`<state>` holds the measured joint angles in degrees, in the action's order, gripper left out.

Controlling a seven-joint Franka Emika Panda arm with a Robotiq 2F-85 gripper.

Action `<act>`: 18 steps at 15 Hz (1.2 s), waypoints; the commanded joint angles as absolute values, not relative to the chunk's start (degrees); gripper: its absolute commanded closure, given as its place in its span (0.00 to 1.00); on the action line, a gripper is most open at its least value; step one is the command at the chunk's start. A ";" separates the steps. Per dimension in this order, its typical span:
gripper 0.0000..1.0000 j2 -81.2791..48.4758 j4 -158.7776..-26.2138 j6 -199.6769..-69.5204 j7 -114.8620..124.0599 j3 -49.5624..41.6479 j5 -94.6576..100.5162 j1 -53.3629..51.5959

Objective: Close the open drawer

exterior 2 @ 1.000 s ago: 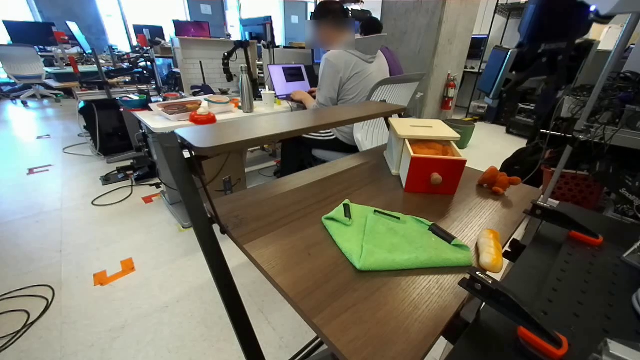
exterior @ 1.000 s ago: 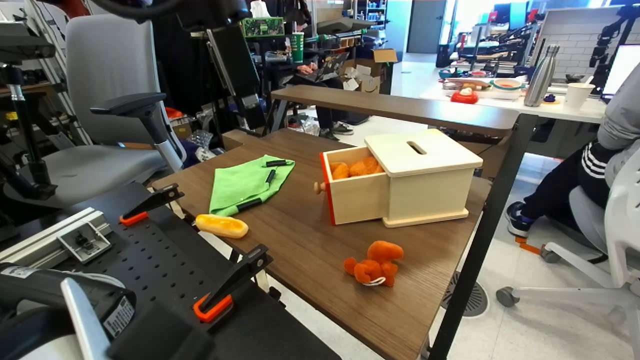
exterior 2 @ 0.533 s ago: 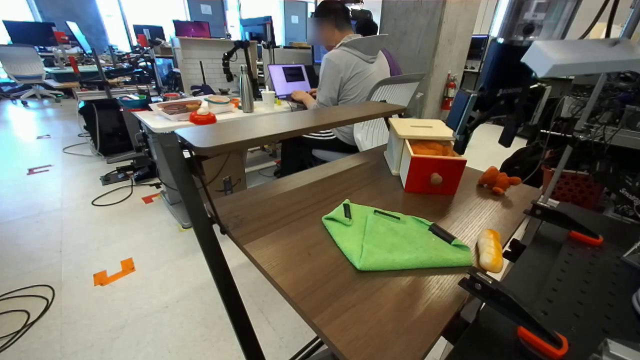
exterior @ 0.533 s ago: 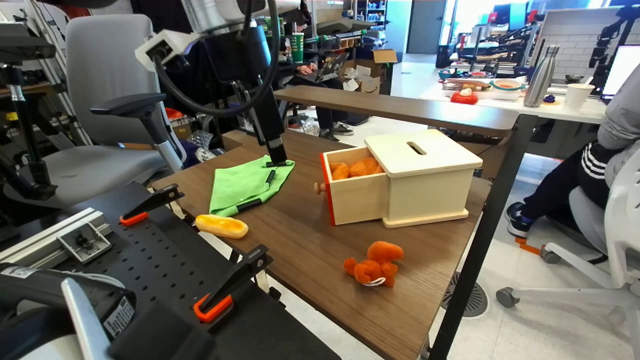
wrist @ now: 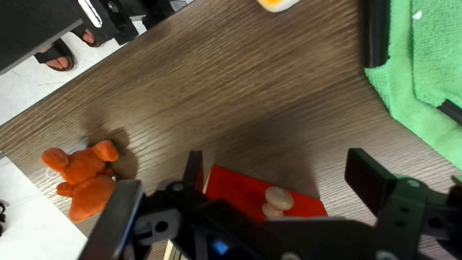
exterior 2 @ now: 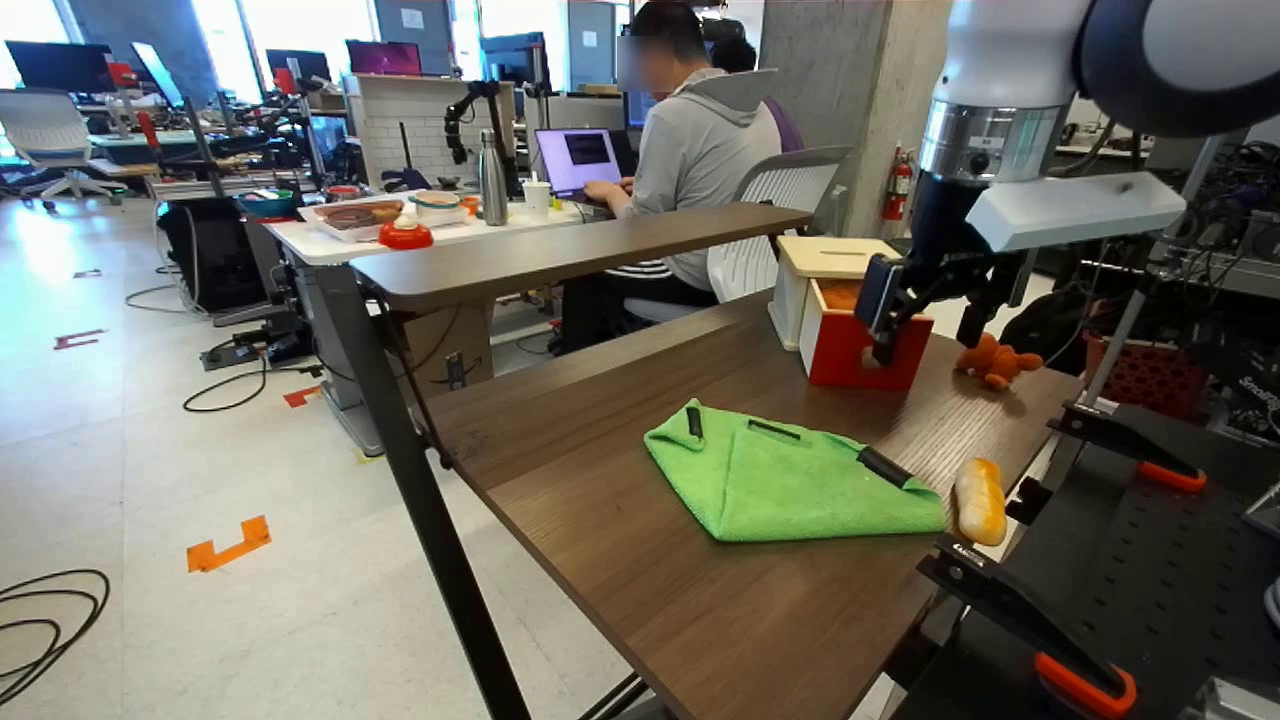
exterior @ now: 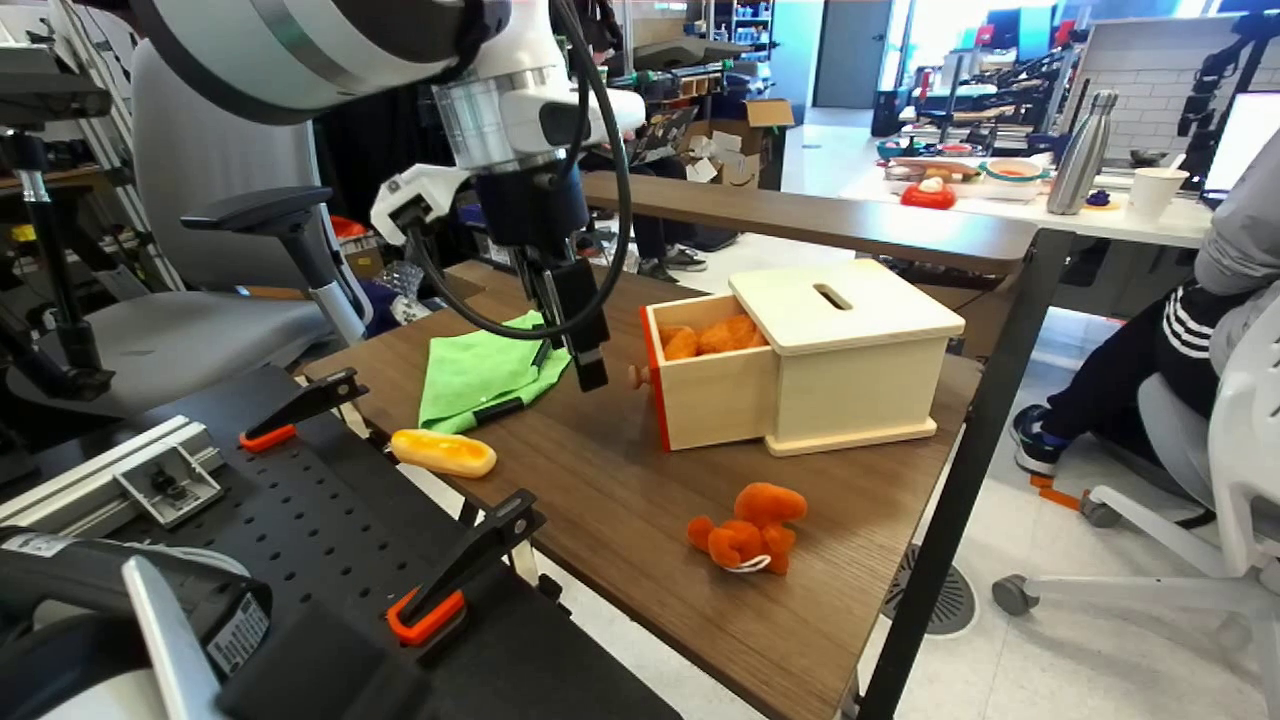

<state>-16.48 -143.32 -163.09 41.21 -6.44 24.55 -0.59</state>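
Robotiq gripper, lower wrist view: jaws wide apart. Red-fronted wooden drawer, right of centre in an exterior view: extended.

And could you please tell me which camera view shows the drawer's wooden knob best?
The wrist view: the knob appears large and clear against the red drawer front. In an exterior view, the knob shows small, in profile; in an exterior view, the knob is partly hidden behind a gripper finger.
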 commanded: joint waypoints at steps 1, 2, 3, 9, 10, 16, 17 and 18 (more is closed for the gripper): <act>0.00 -21.56 -140.48 -167.25 41.13 -10.99 22.74 -5.26; 0.00 -22.64 -139.97 -168.60 40.72 -11.69 21.73 -5.94; 0.00 -23.58 -139.56 -170.09 40.78 -12.70 20.91 -6.98; 0.00 -28.15 -138.08 -177.68 36.77 -15.24 10.89 -10.74; 0.25 -29.00 -137.63 -178.72 36.35 -16.43 9.38 -12.00; 0.66 -31.37 -136.48 -181.40 30.83 -17.24 -0.05 -13.80; 0.73 -31.56 -136.47 -181.36 30.13 -17.31 -1.28 -14.01; 0.81 -31.71 -136.46 -181.26 29.58 -17.46 -2.36 -14.29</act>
<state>-30.01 -137.57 -179.22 32.58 -16.23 1.78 -12.49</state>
